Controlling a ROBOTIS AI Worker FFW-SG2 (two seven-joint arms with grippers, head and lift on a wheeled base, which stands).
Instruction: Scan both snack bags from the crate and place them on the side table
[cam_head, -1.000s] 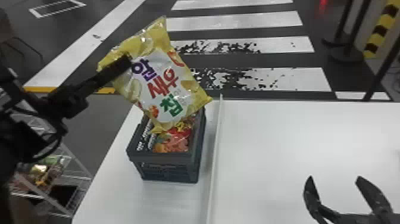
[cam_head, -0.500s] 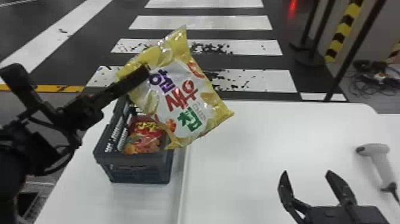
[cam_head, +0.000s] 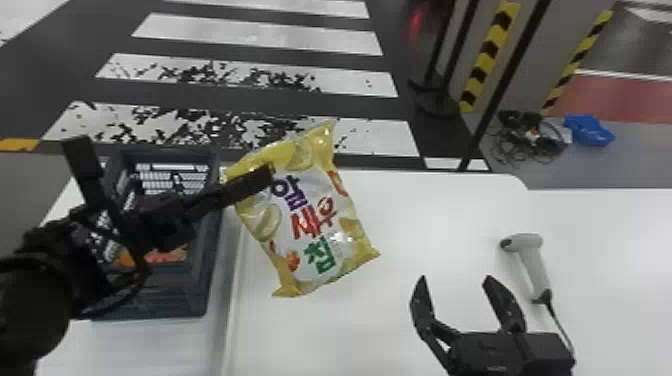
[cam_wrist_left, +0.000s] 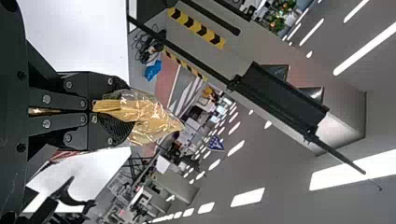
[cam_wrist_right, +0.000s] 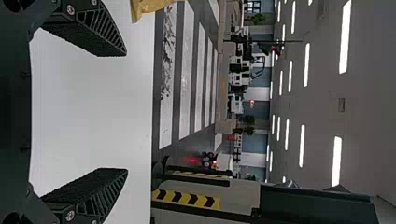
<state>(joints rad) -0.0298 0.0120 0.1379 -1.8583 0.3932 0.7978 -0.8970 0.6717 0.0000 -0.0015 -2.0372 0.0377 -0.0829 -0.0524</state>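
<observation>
- Across the work area, a white tabletop (cam_head: 400, 220), with a raised lengthwise edge (cam_head: 234, 305) between crate side and scanner side.
- On the robot's left, a slatted folding crate (cam_head: 165, 299), upright, partly behind the left arm (cam_head: 60, 270); inside, orange-red packaging (cam_head: 170, 256), probably the second snack bag.
- Above the tabletop, just past the raised edge, a yellow potato-chip bag (cam_head: 320, 250), tilted. Half a second ago partly over the crate, now shifted to the robot's right and clear of it; by judgement, out of the crate for good and on the way to scanning, with placing on the side table still to come.
- At the bag's upper left corner, left gripper (cam_head: 262, 179) clamped on the crinkled film; sagging or twisting quite possible with so small a hold.
- Over the near tabletop, right gripper (cam_head: 455, 281), fingers wide apart, nothing between.
- Near the right gripper, a pale handheld barcode scanner (cam_head: 532, 262), lying flat, now fully in the head view after a turn rightward; likely next to be picked up.
- On the bag's white panel, large Korean lettering (cam_head: 314, 220) in purple, red and green; smaller print too faint to tell. Barcode perhaps on the far side.
</observation>
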